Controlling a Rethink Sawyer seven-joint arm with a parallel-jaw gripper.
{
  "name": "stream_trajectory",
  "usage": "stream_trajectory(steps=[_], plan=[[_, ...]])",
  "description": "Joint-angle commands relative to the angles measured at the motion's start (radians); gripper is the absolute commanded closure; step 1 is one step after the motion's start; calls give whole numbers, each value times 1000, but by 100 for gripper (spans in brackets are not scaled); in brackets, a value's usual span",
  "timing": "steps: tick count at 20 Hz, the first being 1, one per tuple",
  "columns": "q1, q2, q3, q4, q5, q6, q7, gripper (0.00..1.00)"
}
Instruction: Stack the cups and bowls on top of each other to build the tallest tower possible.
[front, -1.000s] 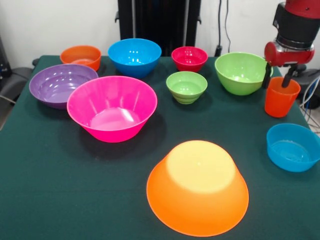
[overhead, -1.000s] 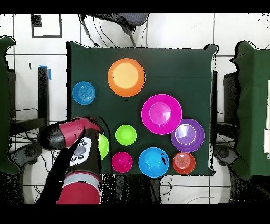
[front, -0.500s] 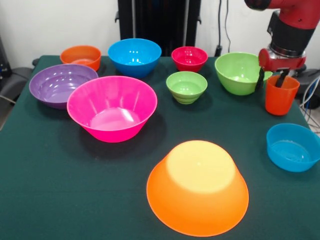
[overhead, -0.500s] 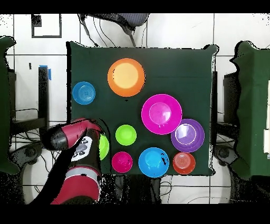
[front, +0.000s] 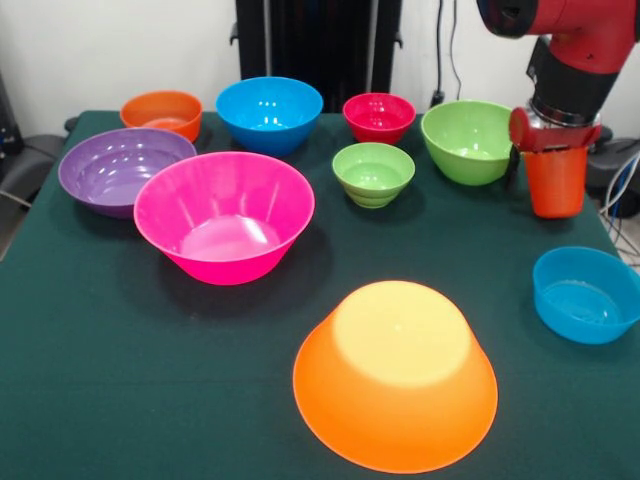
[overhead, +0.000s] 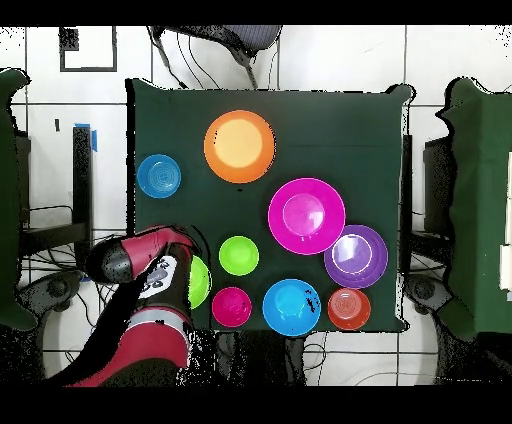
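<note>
The orange-red cup (front: 556, 185) stands upright at the right side of the table, next to the mid green bowl (front: 468, 140). My gripper (front: 548, 150) sits on the cup's rim and is open. The cup's base rests on the cloth. In the overhead view my arm (overhead: 150, 275) hides the cup and part of the green bowl (overhead: 200, 281). The largest orange bowl (front: 395, 375) lies rim down at the front, with nothing on it; it also shows in the overhead view (overhead: 239, 146).
Upright on the green table (front: 120, 380): pink bowl (front: 224, 215), purple bowl (front: 122, 168), large blue bowl (front: 269, 112), small orange bowl (front: 162, 112), red bowl (front: 379, 116), small green bowl (front: 373, 172), small blue bowl (front: 585, 293) near the right edge.
My gripper came down onto the cup's rim and stayed open. The cup shifted slightly left and up. The mid green bowl slid a little left.
</note>
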Motion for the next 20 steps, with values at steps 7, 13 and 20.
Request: stream_trajectory(steps=[7, 13, 20], plan=[[18, 71, 40, -84, 43, -9, 164, 0], [16, 63, 43, -73, 47, -6, 162, 0], [4, 38, 50, -57, 53, 15, 153, 0]])
